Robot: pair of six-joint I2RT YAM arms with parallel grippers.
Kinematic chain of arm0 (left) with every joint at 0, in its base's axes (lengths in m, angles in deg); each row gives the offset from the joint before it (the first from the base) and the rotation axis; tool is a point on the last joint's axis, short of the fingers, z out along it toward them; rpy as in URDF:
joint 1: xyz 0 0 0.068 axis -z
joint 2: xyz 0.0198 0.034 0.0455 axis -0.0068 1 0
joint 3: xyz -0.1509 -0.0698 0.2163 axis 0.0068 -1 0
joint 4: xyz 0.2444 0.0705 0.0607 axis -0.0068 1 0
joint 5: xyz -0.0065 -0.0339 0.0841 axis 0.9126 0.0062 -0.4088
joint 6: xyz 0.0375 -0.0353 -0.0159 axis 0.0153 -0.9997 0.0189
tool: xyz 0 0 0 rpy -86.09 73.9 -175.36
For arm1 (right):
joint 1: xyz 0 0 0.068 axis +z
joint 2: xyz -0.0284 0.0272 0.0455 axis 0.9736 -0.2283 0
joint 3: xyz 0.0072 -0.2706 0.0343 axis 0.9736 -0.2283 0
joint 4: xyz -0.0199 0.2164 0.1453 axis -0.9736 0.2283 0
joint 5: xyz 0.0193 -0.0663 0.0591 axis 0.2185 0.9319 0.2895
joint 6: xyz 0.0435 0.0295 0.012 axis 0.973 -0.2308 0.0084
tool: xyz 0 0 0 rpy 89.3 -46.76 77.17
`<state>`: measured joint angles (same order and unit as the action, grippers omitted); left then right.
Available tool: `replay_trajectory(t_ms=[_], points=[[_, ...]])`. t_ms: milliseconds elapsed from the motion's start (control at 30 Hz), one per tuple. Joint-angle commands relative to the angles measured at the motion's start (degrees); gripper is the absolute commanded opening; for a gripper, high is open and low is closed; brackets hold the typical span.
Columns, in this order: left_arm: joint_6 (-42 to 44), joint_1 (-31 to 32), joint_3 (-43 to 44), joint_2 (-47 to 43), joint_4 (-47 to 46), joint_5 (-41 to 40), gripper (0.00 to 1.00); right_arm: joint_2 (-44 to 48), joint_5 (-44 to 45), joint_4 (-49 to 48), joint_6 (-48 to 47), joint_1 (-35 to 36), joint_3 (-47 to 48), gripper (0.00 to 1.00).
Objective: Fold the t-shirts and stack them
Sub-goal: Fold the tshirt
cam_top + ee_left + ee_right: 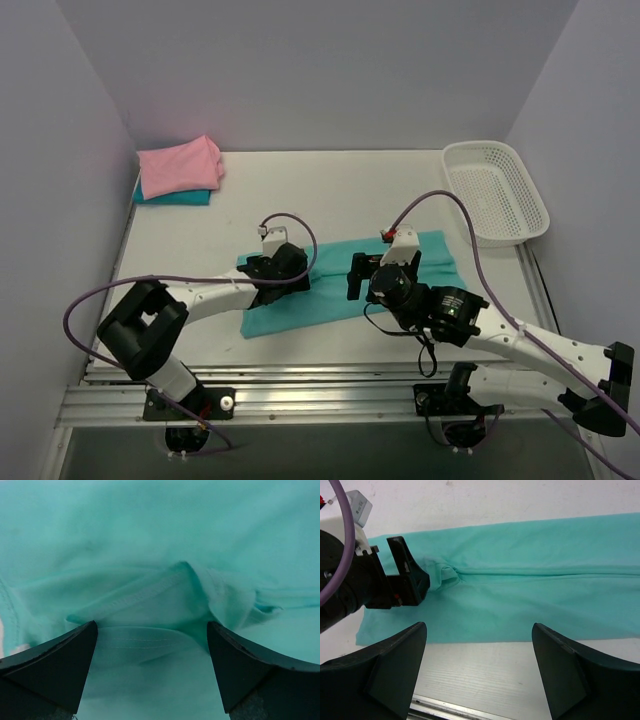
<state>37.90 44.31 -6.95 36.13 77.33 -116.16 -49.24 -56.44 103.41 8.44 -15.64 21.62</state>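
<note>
The counter [330,190] holds a teal-green t-shirt [335,295] beneath the left gripper [152,640] and right gripper [480,642], a basket [497,190] beyond the right, and a teal-blue t-shirt [180,198] beyond the left.

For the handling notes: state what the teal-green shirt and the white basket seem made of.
Teal-green shirt: soft knit cloth, matte, likely cotton jersey; it wrinkles, and a stitched hem shows. White basket: rigid plastic, apparently, slightly glossy; moulded mesh walls with a smooth rim.
</note>
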Motion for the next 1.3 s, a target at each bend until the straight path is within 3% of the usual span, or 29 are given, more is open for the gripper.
replay_trajectory(t_ms=[0, 367, 467, 800, 1000, 1267], points=[[-4.12, 5.54, -0.57, -2.89, 1.38, -1.38, 1.0, 2.38, 2.45, 1.34, 1.53, -0.08, -1.1, 0.82], [-15.2, 22.51, -1.1, -2.8, 9.64, -3.93, 1.0, 8.36, 4.29, 3.71, 2.5, 0.09, -3.12, 0.82], [-16.96, 24.54, 0.22, -5.87, 13.86, -6.65, 0.94, 9.6, 4.29, 3.62, 2.5, 0.18, -3.74, 0.82], [-10.03, 24.98, 7.95, -22.91, 23.1, -16.85, 0.94, 9.16, 3.86, 2.75, 2.32, 0.44, -3.57, 0.82], [-7.12, 23.76, 6.64, -26.97, 23.1, -21.86, 0.97, 7.06, 3.86, 1.17, 1.88, 0.53, -3.65, 0.82], [-1.69, 23.14, 4.53, -24.78, 20.37, -15.64, 0.97, 4.59, 4.21, 0.28, 1.18, 0.53, -3.04, 0.82]])
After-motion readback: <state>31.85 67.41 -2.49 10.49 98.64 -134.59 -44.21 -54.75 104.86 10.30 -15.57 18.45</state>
